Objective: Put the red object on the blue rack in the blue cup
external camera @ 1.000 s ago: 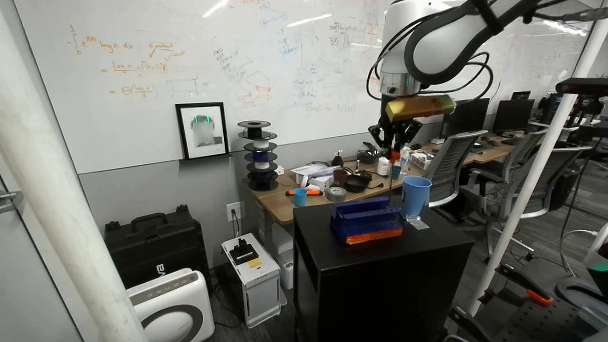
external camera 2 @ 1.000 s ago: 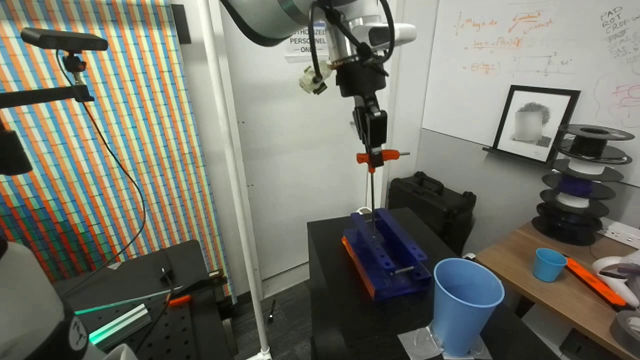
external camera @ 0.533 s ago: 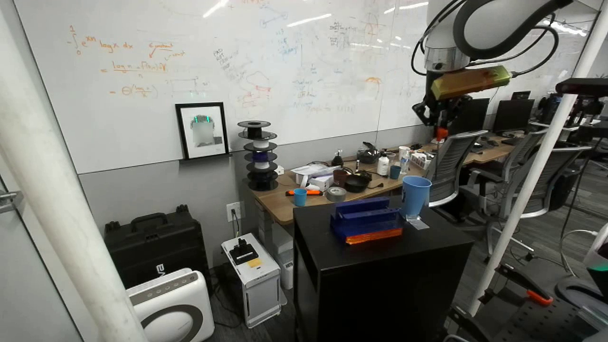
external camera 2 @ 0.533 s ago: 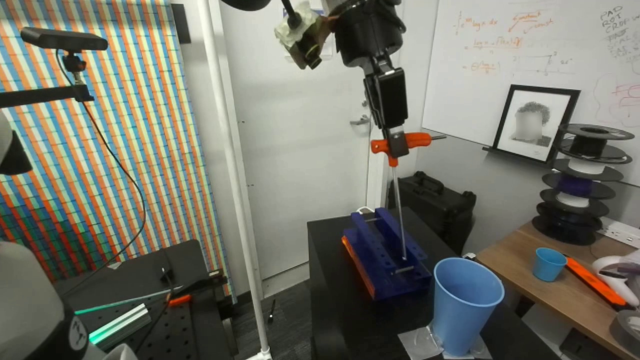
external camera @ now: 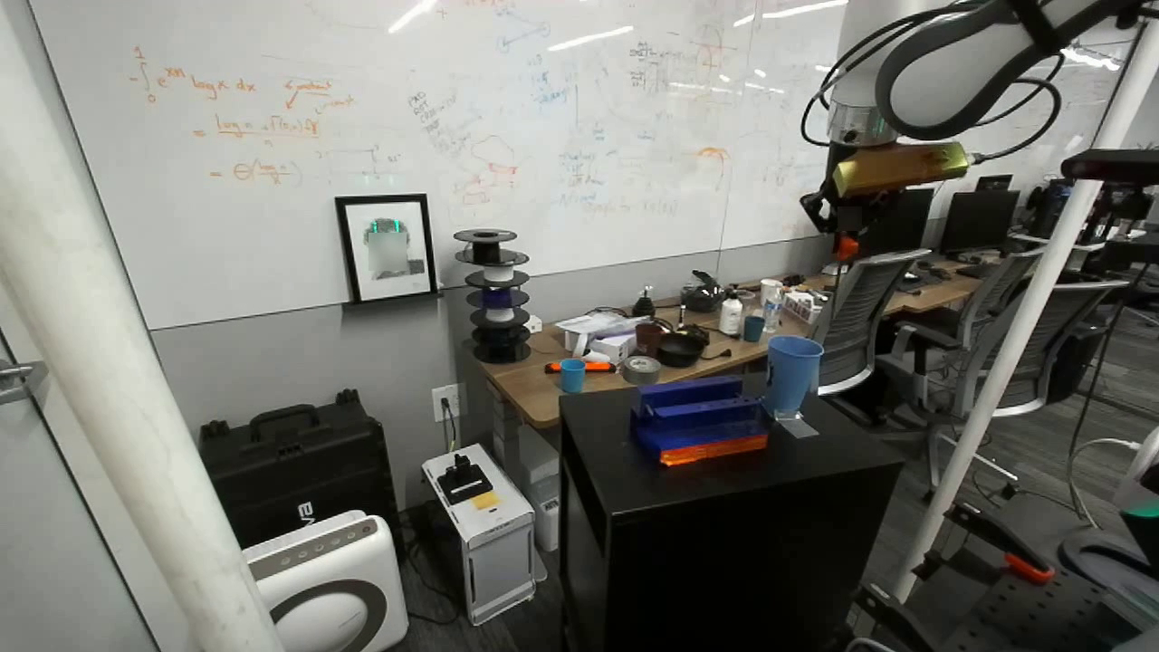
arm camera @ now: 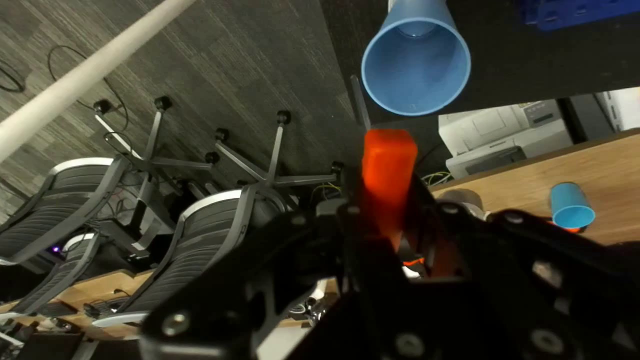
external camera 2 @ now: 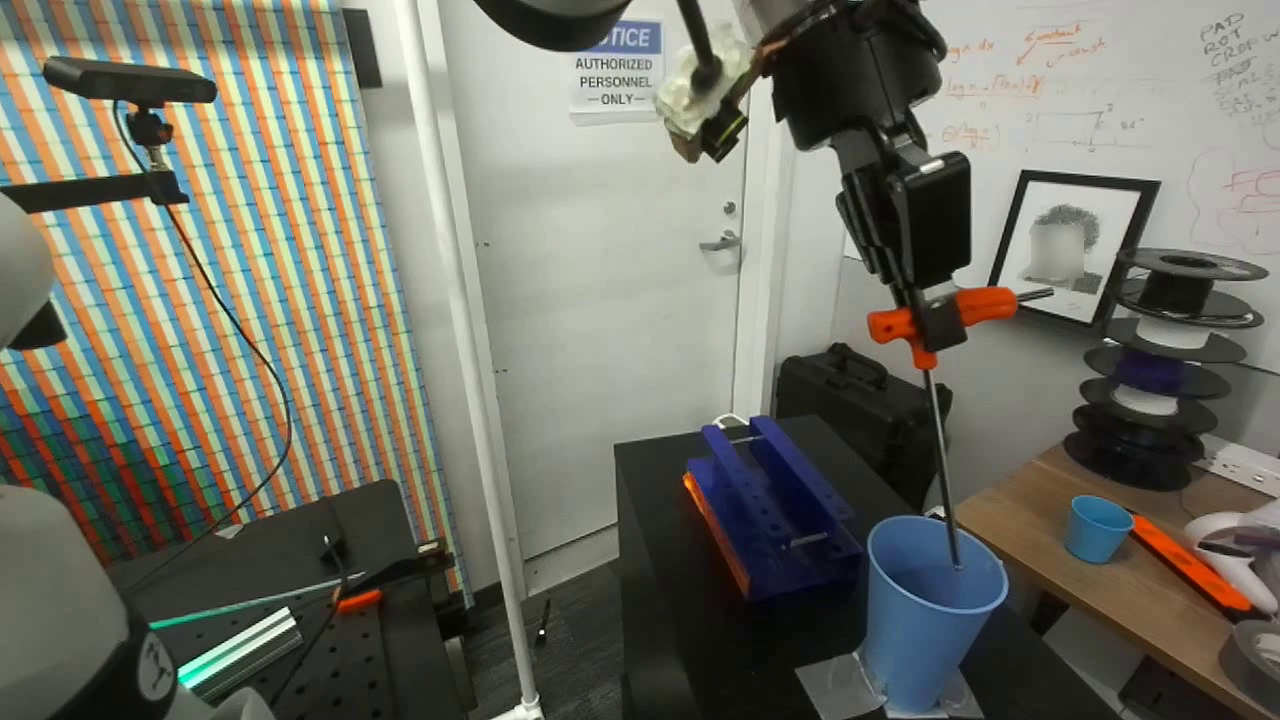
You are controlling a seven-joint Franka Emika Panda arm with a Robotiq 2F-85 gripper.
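The red object is a T-handled tool (external camera 2: pixel 990 304) with a red handle and a long thin metal shaft. My gripper (external camera 2: pixel 934 325) is shut on its handle, high above the cabinet; the handle also shows in the wrist view (arm camera: pixel 388 167). The blue cup (external camera 2: pixel 925 640) stands upright on the cabinet. In that exterior view the shaft's tip overlaps the cup's opening. In the wrist view the shaft (arm camera: pixel 361 102) runs beside the cup's rim (arm camera: pixel 416 112), outside its opening. The dark blue rack (external camera 2: pixel 775 510) lies beside the cup with no tool on it.
The black cabinet (external camera: pixel 724 543) carries rack and cup. Clear tape (external camera 2: pixel 840 685) lies at the cup's base. A wooden desk (external camera 2: pixel 1040 510) with a smaller blue cup (external camera 2: pixel 1097 528) stands beyond. Chairs (external camera: pixel 860 308) stand near the cabinet.
My gripper has carried the red tool from above the rack towards the cup, rightwards in both exterior views. The shaft has left the rack area and tilted. Rack and cup have not moved.
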